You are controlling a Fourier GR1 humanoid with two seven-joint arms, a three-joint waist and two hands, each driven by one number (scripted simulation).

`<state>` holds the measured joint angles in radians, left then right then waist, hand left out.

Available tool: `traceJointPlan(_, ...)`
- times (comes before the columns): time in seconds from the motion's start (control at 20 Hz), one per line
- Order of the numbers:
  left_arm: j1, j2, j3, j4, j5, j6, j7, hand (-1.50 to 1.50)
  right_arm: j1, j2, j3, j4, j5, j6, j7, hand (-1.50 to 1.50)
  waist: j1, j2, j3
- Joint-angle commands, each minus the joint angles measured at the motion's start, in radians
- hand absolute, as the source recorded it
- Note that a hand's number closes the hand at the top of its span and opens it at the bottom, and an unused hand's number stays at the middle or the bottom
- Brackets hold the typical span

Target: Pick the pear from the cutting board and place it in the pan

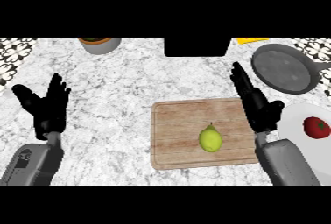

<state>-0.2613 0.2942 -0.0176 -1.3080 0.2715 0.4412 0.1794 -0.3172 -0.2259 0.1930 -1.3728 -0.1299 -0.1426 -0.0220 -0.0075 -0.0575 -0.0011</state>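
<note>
A yellow-green pear (210,138) lies on the wooden cutting board (177,131), toward its right half, stem pointing away from me. The dark grey pan (286,68) sits at the far right of the marble counter, its handle running off to the right. My right hand (260,108) is open, fingers straight and pointing away, over the board's right edge, a little right of and beyond the pear, not touching it. My left hand (44,105) rests open at the left side, fingers up, far from the board.
A white plate (294,120) with a red tomato (317,127) lies at the right edge, just right of my right forearm. A grey bowl (100,44) stands at the back left, a black block (196,46) at the back centre, a yellow item (251,40) beside it.
</note>
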Motion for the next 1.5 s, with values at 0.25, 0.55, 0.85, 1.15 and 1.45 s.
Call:
traceJointPlan(0.25,-0.058,0.099,-0.079,-0.107,-0.082,-0.146,-0.127,0.0,0.034,0.01,0.058,0.165,-0.295,0.445,0.151,1.5,0.047,0.072,0.006)
traceJointPlan(0.55,0.046,0.109,-0.06,-0.157,-0.024,-0.222,-0.119,0.0,0.174,-0.257,-0.014,0.0,-0.016,0.263,0.005,-1.5,-0.01,0.047,0.0)
traceJointPlan(0.85,0.018,0.056,-0.093,-0.15,-0.07,-0.194,-0.125,0.0,0.045,-0.484,-0.125,-0.044,-0.099,0.489,0.137,-1.5,0.008,0.055,0.0)
traceJointPlan(1.15,0.064,0.072,-0.088,-0.154,-0.069,-0.231,-0.15,0.0,-0.114,-0.629,-0.075,-0.002,-0.129,0.743,0.285,-1.5,0.032,0.057,0.0)
traceJointPlan(1.45,-0.015,0.055,-0.052,-0.088,-0.081,-0.237,-0.135,0.0,-0.377,-0.536,-0.053,0.088,-0.13,0.789,0.468,-1.5,0.022,0.059,0.0)
